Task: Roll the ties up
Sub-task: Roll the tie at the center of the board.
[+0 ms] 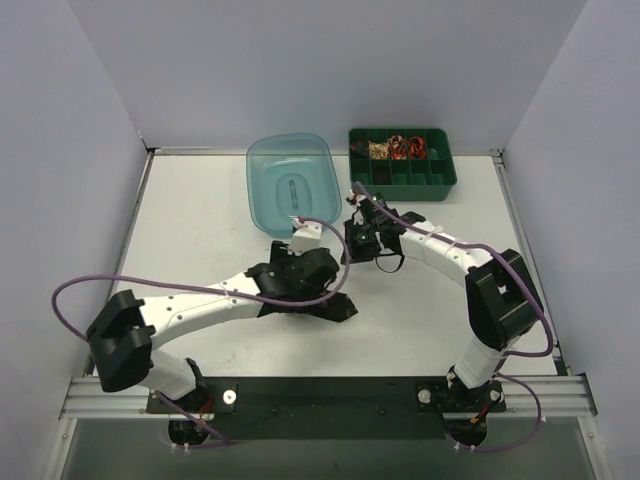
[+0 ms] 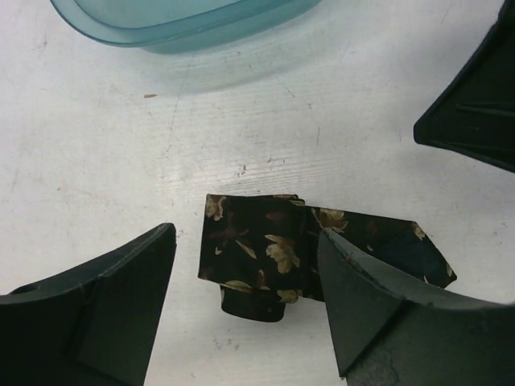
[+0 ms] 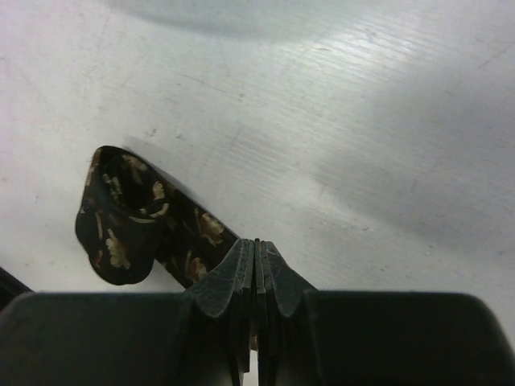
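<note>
A black tie (image 2: 257, 241) with gold-tan flowers lies on the white table, partly rolled into a short coil. Its pointed tail (image 2: 426, 257) trails off to the right. My left gripper (image 2: 245, 233) is open and straddles the coil, one finger on each side, not pressing it. In the right wrist view the coil (image 3: 121, 217) sits to the left, and the tail runs behind the fingertips of my right gripper (image 3: 256, 245). That gripper is shut, with no fabric showing between its jaws. From above, the tie (image 1: 386, 262) is mostly hidden under my left gripper.
A teal plastic bin (image 1: 256, 190) stands just behind the grippers, and its rim (image 2: 177, 24) fills the top of the left wrist view. A green compartment tray (image 1: 440, 185) at the back right holds small red and beige rolled ties (image 1: 400, 147). Purple cables loop along both arms.
</note>
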`<act>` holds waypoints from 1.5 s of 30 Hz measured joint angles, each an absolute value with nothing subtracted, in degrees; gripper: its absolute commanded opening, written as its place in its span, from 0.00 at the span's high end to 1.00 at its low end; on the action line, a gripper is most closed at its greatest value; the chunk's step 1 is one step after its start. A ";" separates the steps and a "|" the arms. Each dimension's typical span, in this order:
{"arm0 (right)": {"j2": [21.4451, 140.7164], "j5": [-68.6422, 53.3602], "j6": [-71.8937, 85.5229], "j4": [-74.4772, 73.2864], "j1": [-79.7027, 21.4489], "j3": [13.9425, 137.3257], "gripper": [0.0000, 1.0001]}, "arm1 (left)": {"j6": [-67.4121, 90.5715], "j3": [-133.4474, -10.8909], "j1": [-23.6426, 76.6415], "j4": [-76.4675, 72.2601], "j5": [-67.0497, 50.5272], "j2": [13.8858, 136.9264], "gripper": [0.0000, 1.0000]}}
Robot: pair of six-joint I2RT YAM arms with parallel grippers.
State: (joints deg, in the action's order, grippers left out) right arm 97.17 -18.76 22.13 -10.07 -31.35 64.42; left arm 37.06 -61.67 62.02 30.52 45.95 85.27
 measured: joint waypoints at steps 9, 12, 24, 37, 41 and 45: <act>98.39 -19.68 20.34 -10.92 -39.59 73.34 0.97 | 35.31 -40.95 48.07 21.26 23.90 63.40 1.00; 100.31 -20.38 19.99 -10.94 -42.15 76.40 0.97 | 35.44 -34.39 45.41 16.93 15.90 57.87 1.00; 105.89 -21.47 19.35 -13.21 -45.98 78.91 0.98 | 35.79 -18.22 44.91 1.06 -2.50 57.98 1.00; 105.89 -21.21 19.38 -13.54 -46.89 77.23 0.98 | 35.40 -18.00 44.91 -7.53 -0.05 66.54 1.00; 105.89 -21.02 19.33 -13.47 -47.48 76.31 0.99 | 35.42 -18.00 44.91 -8.34 1.83 66.89 1.00; 105.89 -20.82 19.25 -13.52 -47.72 74.96 0.99 | 35.53 -18.00 44.91 -8.99 3.70 66.89 1.00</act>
State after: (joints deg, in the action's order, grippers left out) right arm 105.89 -20.82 19.25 -13.52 -47.72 74.96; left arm 35.53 -18.00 44.91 -8.99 3.70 66.89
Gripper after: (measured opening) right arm 0.036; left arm 0.022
